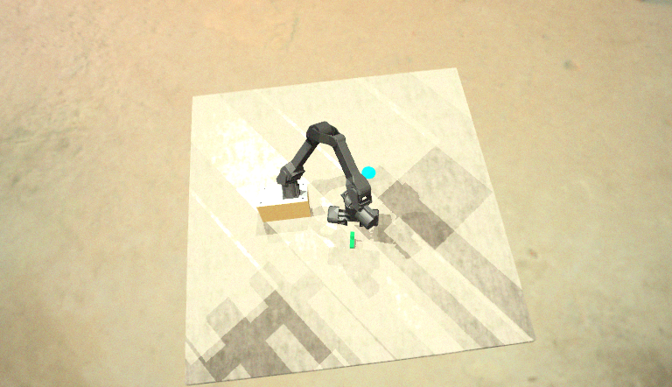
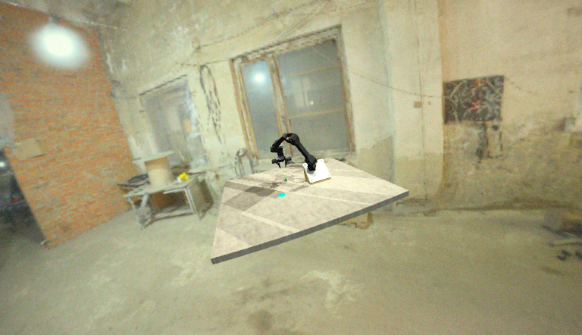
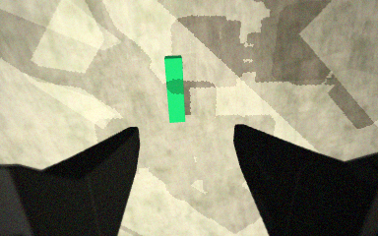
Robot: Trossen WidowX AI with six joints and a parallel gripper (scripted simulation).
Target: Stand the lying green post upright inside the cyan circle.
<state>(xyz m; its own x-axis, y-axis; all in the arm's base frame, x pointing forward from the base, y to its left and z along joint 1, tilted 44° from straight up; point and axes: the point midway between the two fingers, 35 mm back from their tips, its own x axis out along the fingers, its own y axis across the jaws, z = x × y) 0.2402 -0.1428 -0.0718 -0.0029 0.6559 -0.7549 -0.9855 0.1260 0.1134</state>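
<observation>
The green post (image 1: 352,240) (image 2: 286,179) (image 3: 175,93) lies on the table. In the wrist view it runs nearly up and down the picture, left of centre, with a dark shadow patch across it. My gripper (image 3: 187,134) (image 2: 282,166) is open and empty. It points down above the table, and the post shows beyond the fingertips, nearer the left one. The fingertips are hard to make out in the top view. The flat cyan circle (image 1: 368,172) (image 2: 281,194) shows apart from the post, just right of the arm's forearm in the top view, and is outside the wrist view.
The arm's base stands on a white-topped box (image 1: 283,211) (image 2: 317,171), left of the post in the top view. The square table (image 1: 421,110) (image 2: 334,198) has open edges all round. Arm shadows fall across its top. A workbench (image 2: 173,189) stands in the background.
</observation>
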